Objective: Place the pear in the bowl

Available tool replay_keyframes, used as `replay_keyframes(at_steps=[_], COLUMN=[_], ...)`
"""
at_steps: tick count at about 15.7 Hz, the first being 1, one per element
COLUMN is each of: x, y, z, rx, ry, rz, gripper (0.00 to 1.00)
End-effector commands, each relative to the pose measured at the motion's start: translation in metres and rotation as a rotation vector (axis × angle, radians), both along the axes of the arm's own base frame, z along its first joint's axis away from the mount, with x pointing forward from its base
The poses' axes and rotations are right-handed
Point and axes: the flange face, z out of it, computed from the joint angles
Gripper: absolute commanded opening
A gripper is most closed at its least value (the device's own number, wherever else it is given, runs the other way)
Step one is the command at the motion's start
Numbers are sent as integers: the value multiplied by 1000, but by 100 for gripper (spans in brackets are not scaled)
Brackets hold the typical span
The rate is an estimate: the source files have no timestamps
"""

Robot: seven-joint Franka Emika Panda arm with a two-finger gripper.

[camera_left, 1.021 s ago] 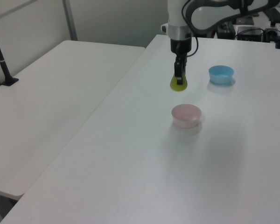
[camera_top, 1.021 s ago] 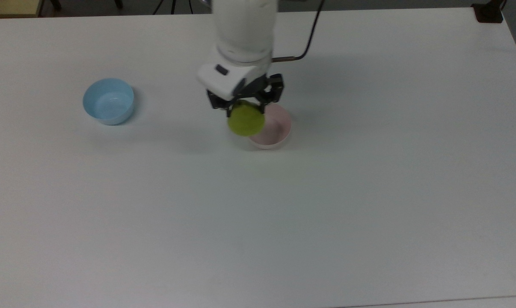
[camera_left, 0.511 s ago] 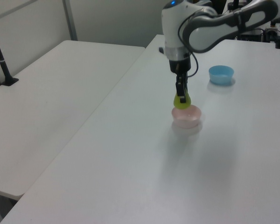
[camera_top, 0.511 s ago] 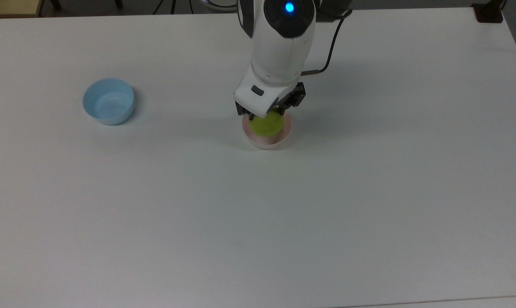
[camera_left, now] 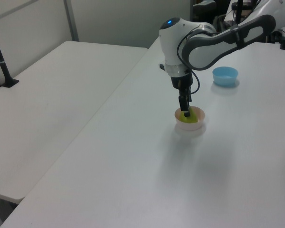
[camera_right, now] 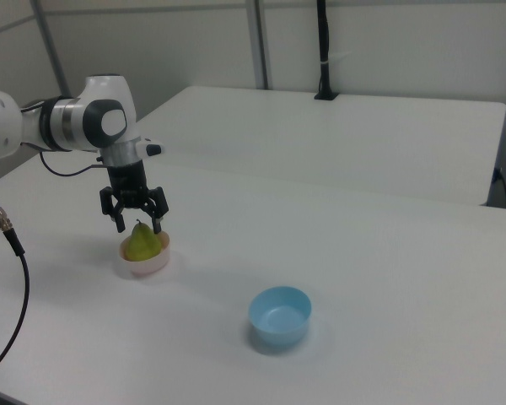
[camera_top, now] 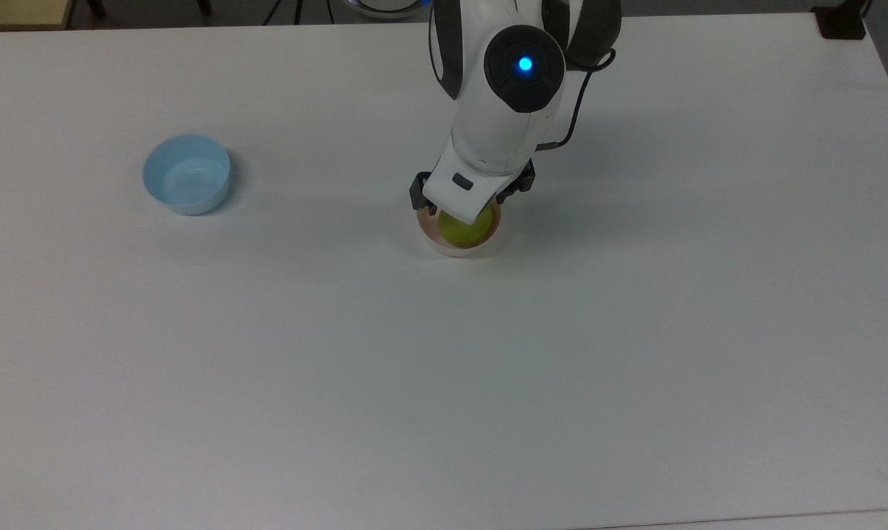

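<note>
The yellow-green pear stands upright inside the pale pink bowl, near the middle of the white table. My gripper hangs straight down just over the bowl. Its fingers are spread to either side of the pear's narrow top, open and clear of the fruit. In the left view the gripper reaches down to the pear in the bowl. In the top view the white hand covers the far part of the pear.
A light blue bowl stands apart from the pink one, toward the top view's left. A black cable runs from the arm. A second white table adjoins on the left view's left.
The gripper has come down with the pear from beside and above the pink bowl into it. The pear now rests in the bowl and the fingers have spread apart.
</note>
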Motion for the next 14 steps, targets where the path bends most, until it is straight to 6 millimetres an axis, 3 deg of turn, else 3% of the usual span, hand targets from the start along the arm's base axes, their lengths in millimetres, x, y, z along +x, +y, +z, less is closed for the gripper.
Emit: replay_keyframes(at_steps=[1, 3, 7, 9, 12, 14], x=[-5, -7, -16, -24, -28, -28], y=[-12, -33, -105, -129, -159, -164], z=[39, 71, 138, 162, 165, 166], rx=[-2, 9, 47, 50, 2, 1], ry=[-48, -83, -142, -169, -152, -156], rz=[-72, -146, -254, -289, -319, -334], gripper=[100, 100, 100, 100, 100, 100])
